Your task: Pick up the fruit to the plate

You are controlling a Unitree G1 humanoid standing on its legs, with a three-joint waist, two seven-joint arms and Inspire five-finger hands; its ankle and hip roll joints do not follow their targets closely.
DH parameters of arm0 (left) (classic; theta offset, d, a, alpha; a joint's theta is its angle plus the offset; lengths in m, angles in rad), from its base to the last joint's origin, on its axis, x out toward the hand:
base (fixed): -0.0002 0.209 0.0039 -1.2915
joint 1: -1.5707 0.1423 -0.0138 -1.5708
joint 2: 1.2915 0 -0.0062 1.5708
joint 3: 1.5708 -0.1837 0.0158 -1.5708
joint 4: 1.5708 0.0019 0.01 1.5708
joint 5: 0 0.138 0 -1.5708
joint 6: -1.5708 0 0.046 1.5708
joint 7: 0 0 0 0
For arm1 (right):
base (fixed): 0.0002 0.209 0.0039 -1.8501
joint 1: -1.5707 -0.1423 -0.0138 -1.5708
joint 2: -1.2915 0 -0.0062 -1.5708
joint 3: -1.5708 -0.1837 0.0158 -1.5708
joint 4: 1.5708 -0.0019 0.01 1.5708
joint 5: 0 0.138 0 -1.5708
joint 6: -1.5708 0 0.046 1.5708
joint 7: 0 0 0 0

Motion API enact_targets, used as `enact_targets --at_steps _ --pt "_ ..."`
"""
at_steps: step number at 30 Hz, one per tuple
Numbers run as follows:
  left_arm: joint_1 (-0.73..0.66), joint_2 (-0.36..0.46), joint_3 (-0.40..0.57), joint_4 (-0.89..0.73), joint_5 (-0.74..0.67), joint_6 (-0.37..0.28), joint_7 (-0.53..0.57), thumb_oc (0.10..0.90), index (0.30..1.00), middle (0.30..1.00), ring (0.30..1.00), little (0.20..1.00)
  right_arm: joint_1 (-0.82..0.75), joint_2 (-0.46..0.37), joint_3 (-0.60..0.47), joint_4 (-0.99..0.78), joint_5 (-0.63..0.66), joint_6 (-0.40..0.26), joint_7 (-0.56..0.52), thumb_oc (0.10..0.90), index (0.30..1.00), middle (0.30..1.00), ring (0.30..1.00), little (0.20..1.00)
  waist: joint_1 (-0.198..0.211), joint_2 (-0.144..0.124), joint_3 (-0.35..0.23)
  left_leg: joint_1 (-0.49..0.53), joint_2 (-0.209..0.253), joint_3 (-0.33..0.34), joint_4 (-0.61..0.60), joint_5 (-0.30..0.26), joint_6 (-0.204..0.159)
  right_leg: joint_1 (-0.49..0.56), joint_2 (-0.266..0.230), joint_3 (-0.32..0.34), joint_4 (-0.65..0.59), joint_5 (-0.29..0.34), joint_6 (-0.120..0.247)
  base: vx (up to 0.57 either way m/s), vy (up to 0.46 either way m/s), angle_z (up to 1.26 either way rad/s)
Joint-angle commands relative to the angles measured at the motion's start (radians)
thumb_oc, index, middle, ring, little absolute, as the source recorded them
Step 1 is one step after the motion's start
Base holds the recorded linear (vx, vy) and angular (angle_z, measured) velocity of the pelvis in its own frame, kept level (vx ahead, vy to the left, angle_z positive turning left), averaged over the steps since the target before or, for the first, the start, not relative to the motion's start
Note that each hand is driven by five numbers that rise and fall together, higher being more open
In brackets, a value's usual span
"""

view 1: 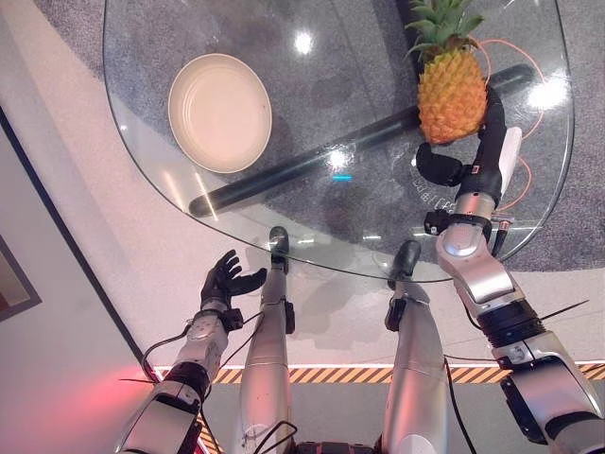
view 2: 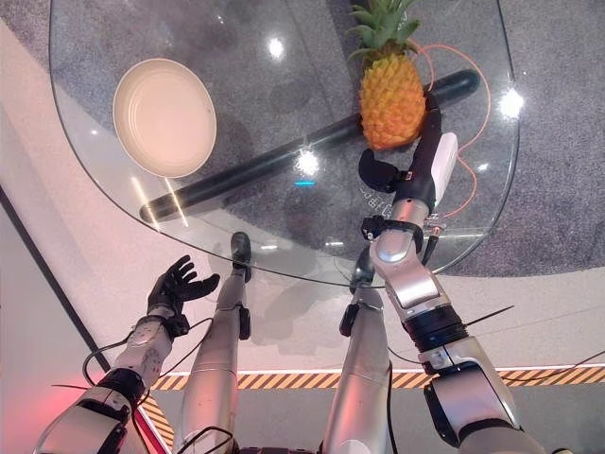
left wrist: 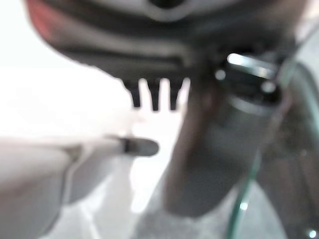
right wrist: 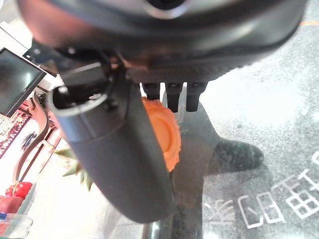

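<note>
A round glass table (view 1: pixel 312 248) carries the scene, seen from above, with a dark bar of its base showing through the glass and grey carpet beneath.

A pineapple (view 1: pixel 450 92) lies on the table near the far right edge, its orange body pointing toward the robot and its green leafy crown pointing away. An orange cord (view 1: pixel 526 121) loops on the floor under the glass, just beside the fruit.

A cream plate (view 1: pixel 219 112) sits near the table's left edge, well apart from the pineapple, with nothing on it.

The right hand (view 1: pixel 490 132) reaches over the table's right side and touches the pineapple's right flank. Its fingers run straight along the fruit, and the thumb (view 1: pixel 438 166) curves in just below the fruit's near end. In the right wrist view the fingertips (right wrist: pixel 173 95) rest against the orange rind (right wrist: pixel 162 130). The fingers are not wrapped round it, so the hand is released rather than grasping.

The left hand (view 1: pixel 225 278) hangs off the table, beyond its near left edge, fingers spread and relaxed, holding nothing.
</note>
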Motion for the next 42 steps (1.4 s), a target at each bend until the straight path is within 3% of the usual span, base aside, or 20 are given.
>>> enact_targets --at_steps 1,24,26,27,42 --pt "0.078 0.019 0.003 0.001 0.031 -0.015 0.027 0.8 0.9 0.9 0.9 0.9 -0.035 -0.025 -0.031 -0.139 -0.04 -0.05 -0.038 0.8 0.9 0.9 0.9 0.9 0.004 -0.004 -0.015 -0.018 -0.043 0.034 0.062 -0.049 0.047 0.008 0.071 -0.02 -0.117 0.158 -0.026 0.0 0.0 0.0" --pt "0.064 0.012 -0.014 0.017 0.026 -0.002 0.01 0.8 0.9 0.9 0.9 0.9 -0.115 -0.018 -0.032 -0.101 0.015 -0.049 -0.052 0.8 0.9 0.9 0.9 0.9 0.017 0.005 -0.015 -0.016 -0.044 0.034 0.065 -0.048 0.047 0.011 0.068 -0.028 -0.111 0.152 -0.032 0.0 0.0 0.0" --pt "0.065 0.01 -0.016 0.016 0.026 0.0 0.01 0.8 0.9 0.9 0.9 0.9 -0.124 -0.021 -0.03 -0.093 0.008 -0.045 -0.054 0.52 0.66 0.66 0.66 0.62 0.019 0.007 -0.015 -0.019 -0.045 0.033 0.068 -0.048 0.048 0.009 0.068 -0.027 -0.109 0.152 -0.032 0.0 0.0 0.0" --pt "0.065 0.009 -0.018 0.014 0.027 0.0 0.011 0.8 0.9 0.9 0.9 0.9 -0.133 -0.023 -0.028 -0.091 0.007 -0.035 -0.058 0.1 0.3 0.3 0.3 0.2 0.021 0.008 -0.015 -0.018 -0.046 0.033 0.066 -0.048 0.048 0.01 0.067 -0.028 -0.11 0.153 -0.032 0.0 0.0 0.0" --pt "0.069 0.005 -0.027 0.009 0.022 0.004 0.007 0.8 0.9 0.9 0.9 0.9 -0.145 -0.032 -0.024 -0.082 0.009 -0.027 -0.07 0.1 0.3 0.3 0.3 0.2 0.023 0.016 -0.015 -0.019 -0.048 0.032 0.066 -0.048 0.048 0.007 0.065 -0.027 -0.107 0.15 -0.032 0.0 0.0 0.0"
